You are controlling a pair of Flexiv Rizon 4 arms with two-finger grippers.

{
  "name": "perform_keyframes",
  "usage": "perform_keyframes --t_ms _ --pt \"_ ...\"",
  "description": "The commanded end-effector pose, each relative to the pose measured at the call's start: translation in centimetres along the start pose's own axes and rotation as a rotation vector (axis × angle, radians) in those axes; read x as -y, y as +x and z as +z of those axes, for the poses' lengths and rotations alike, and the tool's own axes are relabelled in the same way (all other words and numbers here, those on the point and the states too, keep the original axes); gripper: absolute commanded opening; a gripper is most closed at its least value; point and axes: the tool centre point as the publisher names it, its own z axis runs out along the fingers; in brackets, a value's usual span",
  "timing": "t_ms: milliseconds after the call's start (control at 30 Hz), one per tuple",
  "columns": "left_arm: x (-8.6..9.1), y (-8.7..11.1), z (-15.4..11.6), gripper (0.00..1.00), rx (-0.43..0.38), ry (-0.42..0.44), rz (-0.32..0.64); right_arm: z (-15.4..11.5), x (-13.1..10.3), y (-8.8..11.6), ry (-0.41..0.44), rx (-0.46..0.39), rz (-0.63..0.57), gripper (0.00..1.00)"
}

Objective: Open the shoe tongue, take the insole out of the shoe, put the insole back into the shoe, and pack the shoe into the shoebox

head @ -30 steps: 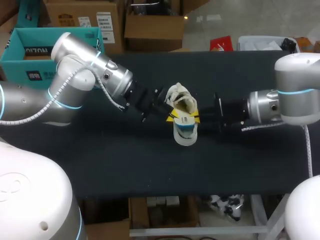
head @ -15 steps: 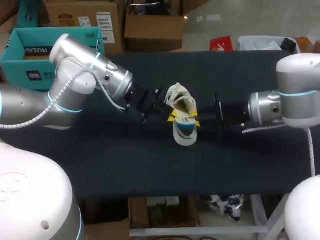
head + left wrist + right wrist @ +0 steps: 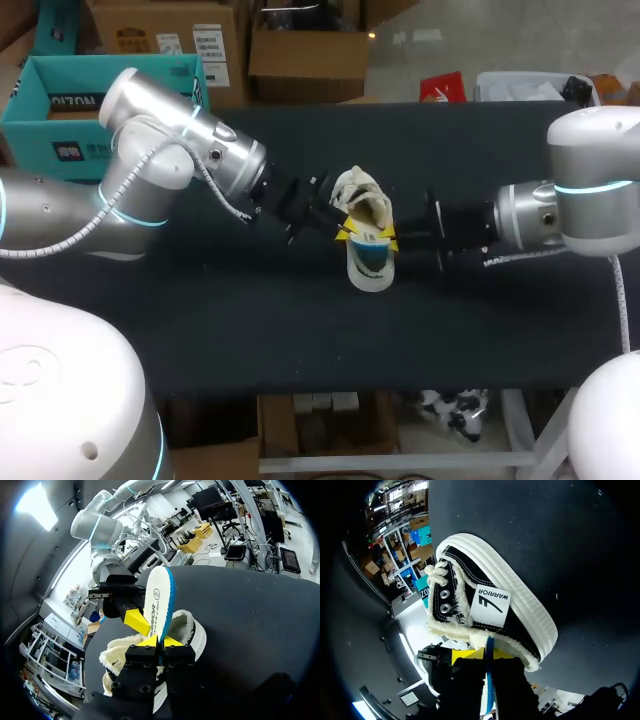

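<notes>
Insole handling is the step, we judge. At the frame's middle our left gripper (image 3: 161, 641) and right gripper (image 3: 487, 654) both pinch the white, blue-edged foam insole (image 3: 370, 257), which stands against the black, fleece-lined canvas shoe (image 3: 490, 605). Next, one gripper must release so the other can feed the insole back in.

Wide black table (image 3: 250, 330), plain matte top
</notes>
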Motion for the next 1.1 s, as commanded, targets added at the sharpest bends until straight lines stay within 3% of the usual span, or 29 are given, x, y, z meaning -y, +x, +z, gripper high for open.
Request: perform_keyframes --t_ms 33,300,433,467,500,567,700,867,933,1033,1100 --pt "-1.4 -0.8 0.7 0.0 -0.001 0.006 -0.026 0.8 -1.5 0.1 0.025 -0.004 -0.001 0.0" --pt "-3.4 -1.2 1.1 0.0 -0.009 -0.002 -0.092 1.2 -2.6 0.3 0.014 0.015 0.009 0.0" --pt "-3.5 -1.1 0.9 0.0 -0.01 0.002 -0.098 1.1 -2.8 0.2 0.003 0.02 0.016 0.0" --pt "-3.2 -0.9 0.8 0.04 -0.011 0.006 -0.093 1.1 -2.8 0.2 0.002 0.019 0.016 0.0" --pt "-2.8 -0.7 0.7 0.18 -0.011 0.01 -0.082 0.9 -2.7 0.2 -0.001 0.019 0.015 0.0" --pt "-2.1 -0.3 0.5 0.36 -0.013 0.017 -0.058 0.7 -2.6 0.2 -0.005 0.017 0.014 0.0" --pt "-0.6 0.4 0.5 0.44 -0.016 0.013 -0.01 0.5 -2.4 0.0 -0.014 0.011 0.015 0.0" --pt "1.2 1.2 0.7 0.37 -0.002 0.013 0.046 0.4 -2.5 -0.2 -0.017 0.006 0.022 0.0" --pt "1.8 1.4 0.7 0.26 0.0 0.018 0.064 0.4 -2.5 -0.2 -0.017 0.005 0.023 0.0" --pt "2.1 1.5 0.7 0.0 0.004 0.013 0.075 0.5 -2.5 -0.3 -0.018 0.004 0.024 0.0" --pt "2.1 1.4 0.8 0.0 0.004 0.011 0.077 0.6 -2.5 -0.3 -0.016 0.004 0.025 0.0"
